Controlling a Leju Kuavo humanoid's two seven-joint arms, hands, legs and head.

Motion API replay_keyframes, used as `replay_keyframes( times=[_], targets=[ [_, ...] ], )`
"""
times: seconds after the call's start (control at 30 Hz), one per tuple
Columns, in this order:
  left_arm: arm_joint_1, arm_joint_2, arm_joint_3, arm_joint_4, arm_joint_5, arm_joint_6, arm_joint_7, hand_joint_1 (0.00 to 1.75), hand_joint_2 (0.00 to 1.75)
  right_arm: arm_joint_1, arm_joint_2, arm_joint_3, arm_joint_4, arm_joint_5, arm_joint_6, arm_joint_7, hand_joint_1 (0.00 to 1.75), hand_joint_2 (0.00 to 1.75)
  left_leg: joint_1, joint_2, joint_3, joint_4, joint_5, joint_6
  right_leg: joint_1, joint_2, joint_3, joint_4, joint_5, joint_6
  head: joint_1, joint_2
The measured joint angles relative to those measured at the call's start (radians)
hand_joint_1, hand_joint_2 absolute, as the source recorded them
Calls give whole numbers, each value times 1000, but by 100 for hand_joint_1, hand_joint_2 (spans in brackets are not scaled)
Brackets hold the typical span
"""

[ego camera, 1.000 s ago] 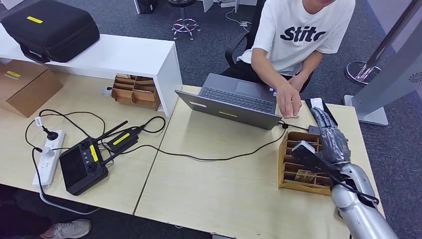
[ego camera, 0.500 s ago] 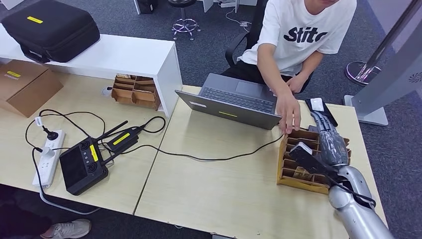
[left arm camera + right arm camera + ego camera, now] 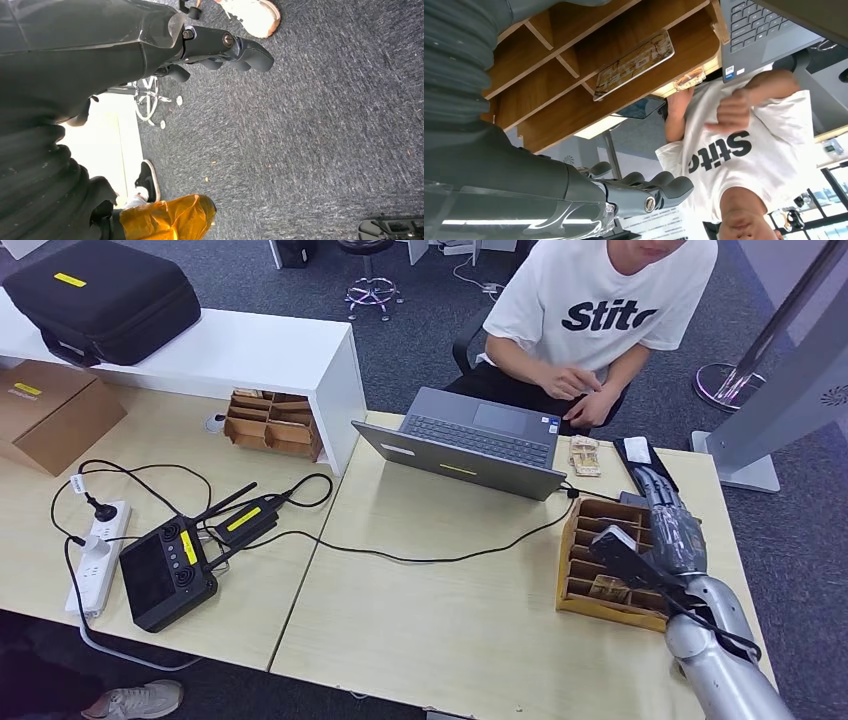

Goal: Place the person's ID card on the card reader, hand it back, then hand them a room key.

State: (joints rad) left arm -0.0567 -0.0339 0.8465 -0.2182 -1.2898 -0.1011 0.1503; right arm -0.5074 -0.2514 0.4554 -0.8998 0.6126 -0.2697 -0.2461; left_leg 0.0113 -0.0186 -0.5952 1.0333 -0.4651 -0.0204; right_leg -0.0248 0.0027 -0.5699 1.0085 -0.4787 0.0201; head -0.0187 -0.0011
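The right hand (image 3: 668, 523) lies over the right side of the wooden rack (image 3: 590, 575) at the right end of the table (image 3: 450, 610), fingers stretched out toward the far edge and holding nothing. In the right wrist view the fingers (image 3: 664, 187) sit side by side, slightly bent, with nothing between them. A patterned card (image 3: 607, 591) lies flat in a near compartment of the rack, just left of the hand and nearer than the fingertips; the hand does not touch it. A second card (image 3: 585, 455) lies on the table beyond the rack, just right of the laptop (image 3: 462, 440) and left of the fingertips, apart from them. A dark device (image 3: 643, 460) lies on the table just beyond the fingertips. The person (image 3: 590, 310) sits at the far side, both hands drawn in at the chest.

The left hand (image 3: 220, 47) hangs over grey carpet, fingers stretched out, slightly bent, and holding nothing.
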Motion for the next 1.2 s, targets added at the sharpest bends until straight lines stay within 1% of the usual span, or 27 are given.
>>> replay_keyframes(
  times=[0.43, 0.73, 1.2],
  targets=[
    [0, 0, 0, 0, -4, 0, 0, 0, 175, -6, 14, -23, 3, -7, -7, -12, 0, 175, 0, 0, 0, 0, 0, 0, 0, 0, 0, 0, 0, 0, 0, 0],
    [0, 0, 0, 0, -5, 0, 0, 0, 175, -10, 28, -25, 3, -7, -7, -12, 0, 175, 0, 0, 0, 0, 0, 0, 0, 0, 0, 0, 0, 0, 0, 0],
    [0, 0, 0, 0, -5, 0, 0, 0, 175, -10, 33, -25, 3, -7, -7, -12, 0, 175, 0, 0, 0, 0, 0, 0, 0, 0, 0, 0, 0, 0, 0, 0]
  ],
)
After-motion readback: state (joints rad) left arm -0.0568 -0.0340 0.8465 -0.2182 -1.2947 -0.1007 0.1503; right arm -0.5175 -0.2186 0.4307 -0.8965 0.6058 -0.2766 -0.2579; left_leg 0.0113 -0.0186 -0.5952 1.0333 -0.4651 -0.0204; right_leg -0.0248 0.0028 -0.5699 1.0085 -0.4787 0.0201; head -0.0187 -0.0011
